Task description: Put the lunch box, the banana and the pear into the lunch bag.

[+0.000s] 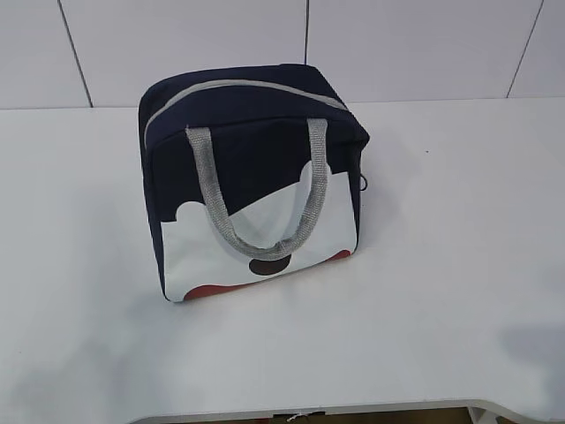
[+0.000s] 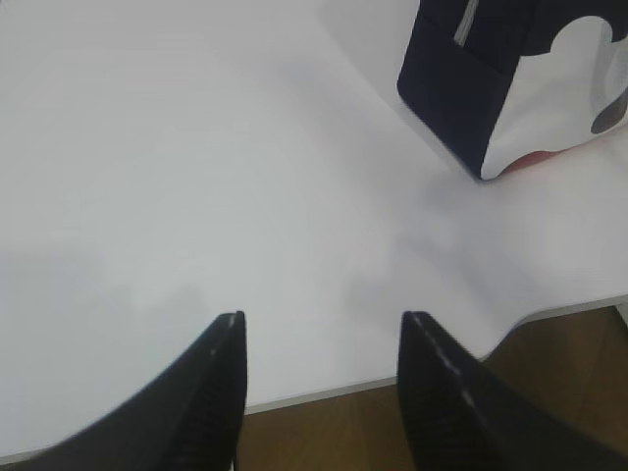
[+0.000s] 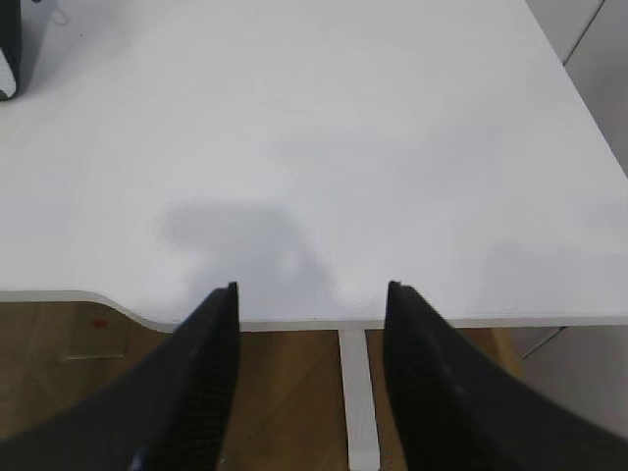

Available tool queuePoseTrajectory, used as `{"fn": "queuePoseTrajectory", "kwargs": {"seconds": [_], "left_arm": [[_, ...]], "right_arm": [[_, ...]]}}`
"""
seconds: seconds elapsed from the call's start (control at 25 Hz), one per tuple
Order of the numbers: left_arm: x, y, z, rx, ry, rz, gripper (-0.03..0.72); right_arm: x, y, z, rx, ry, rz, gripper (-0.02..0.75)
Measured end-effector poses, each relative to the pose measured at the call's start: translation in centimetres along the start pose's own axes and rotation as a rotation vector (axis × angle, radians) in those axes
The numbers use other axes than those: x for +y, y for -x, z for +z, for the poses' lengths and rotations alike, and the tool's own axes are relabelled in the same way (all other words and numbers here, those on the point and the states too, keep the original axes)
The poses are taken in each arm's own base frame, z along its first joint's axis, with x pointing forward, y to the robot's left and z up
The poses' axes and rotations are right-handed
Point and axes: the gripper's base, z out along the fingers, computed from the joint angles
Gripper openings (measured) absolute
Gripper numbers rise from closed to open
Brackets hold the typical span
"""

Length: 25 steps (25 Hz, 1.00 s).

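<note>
Upright, the zipped lunch bag (image 1: 252, 177) shows its printed side; both arms' fingers (image 2: 221, 392) (image 3: 211, 383) stand apart, empty.

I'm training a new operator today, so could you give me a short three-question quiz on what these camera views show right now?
1. True or false: the zipper on the lunch bag is shut.
2. Multiple choice: where is the left claw? A) inside the bag B) gripping a handle C) open over the table's near edge, apart from the bag
3. Short answer: what does the right claw hold?

Key:
1. True; the grey zipper runs closed along the top.
2. C.
3. Nothing; it is open above the edge of the white table.
</note>
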Motion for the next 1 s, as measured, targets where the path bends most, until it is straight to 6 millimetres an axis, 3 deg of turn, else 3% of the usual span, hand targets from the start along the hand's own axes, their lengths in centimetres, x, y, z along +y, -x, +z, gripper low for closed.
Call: {"fn": "queuePoseTrajectory", "kwargs": {"seconds": [1.0], "left_arm": [[0.0,0.0,0.0,0.0,0.0,0.0,0.347]], "right_arm": [[-0.05,0.0,0.02,-0.007,0.035,-0.021,0.405]]}}
